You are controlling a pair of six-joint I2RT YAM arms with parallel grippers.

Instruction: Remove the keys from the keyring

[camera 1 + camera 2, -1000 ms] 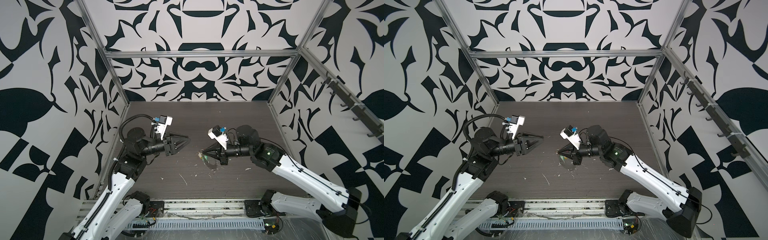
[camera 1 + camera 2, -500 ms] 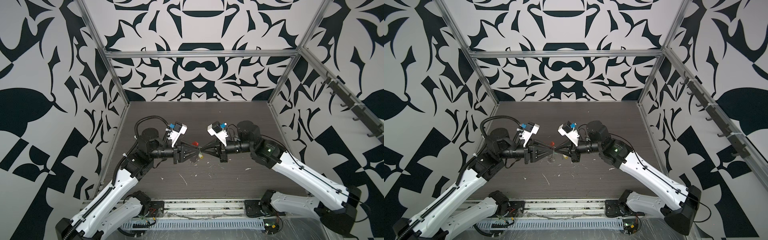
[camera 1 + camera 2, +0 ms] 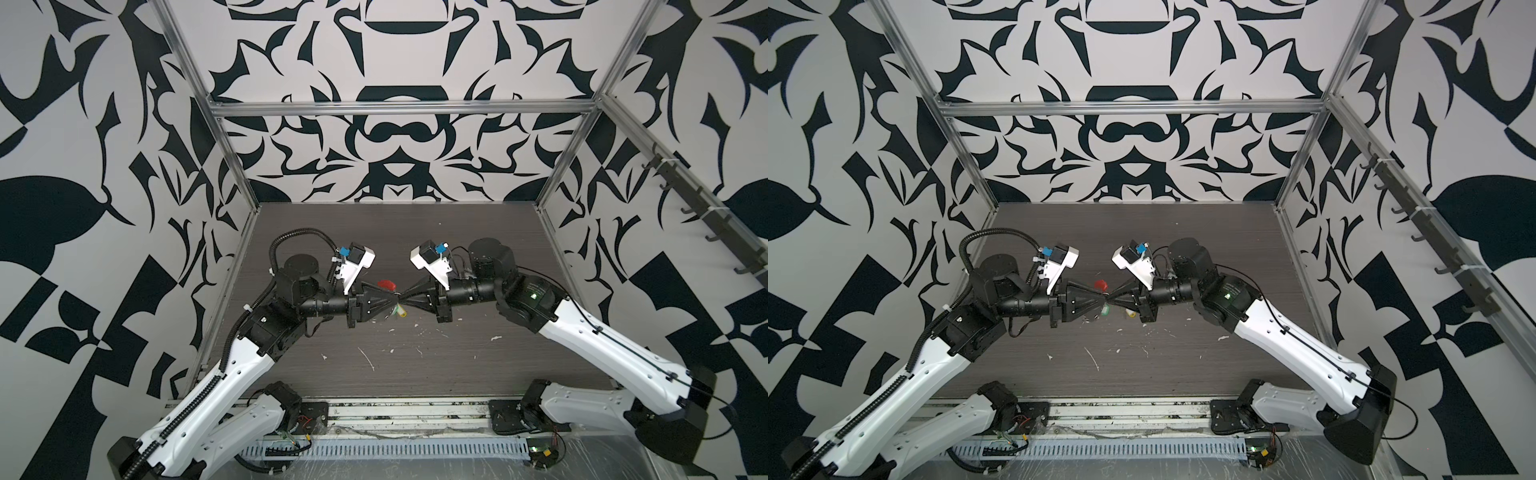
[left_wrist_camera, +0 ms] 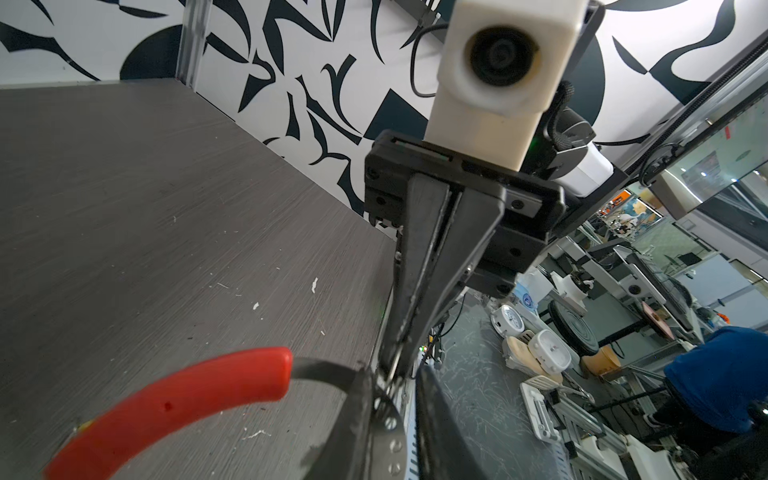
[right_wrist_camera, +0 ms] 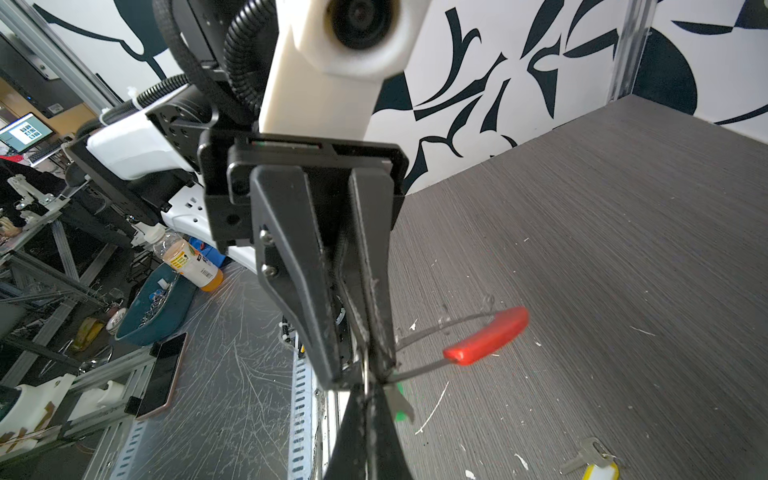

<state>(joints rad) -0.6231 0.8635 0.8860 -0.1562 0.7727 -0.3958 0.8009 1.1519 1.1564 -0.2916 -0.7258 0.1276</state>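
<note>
The right gripper [image 4: 397, 357] pinches the keyring [image 5: 486, 336] in mid-air. The left gripper [image 5: 361, 365] meets it tip to tip, jaws nearly together; I cannot tell whether they grip. The green key [image 5: 400, 414] hangs just under the keyring, beside both tips; the yellow key [image 5: 598, 471] lies well apart from it.

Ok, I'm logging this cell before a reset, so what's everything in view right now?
table: one, dark grey, under everything
keyring: one, dark-grey hoop with red segment, held in the air over the table
green tag: one, hanging under the hoop
yellow tag: one, on the table beside a silver key
scraps: many, white, scattered over the table
right gripper: one, black, shut on the keyring
left gripper: one, black, nearly closed at the hoop, grip unclear
</note>
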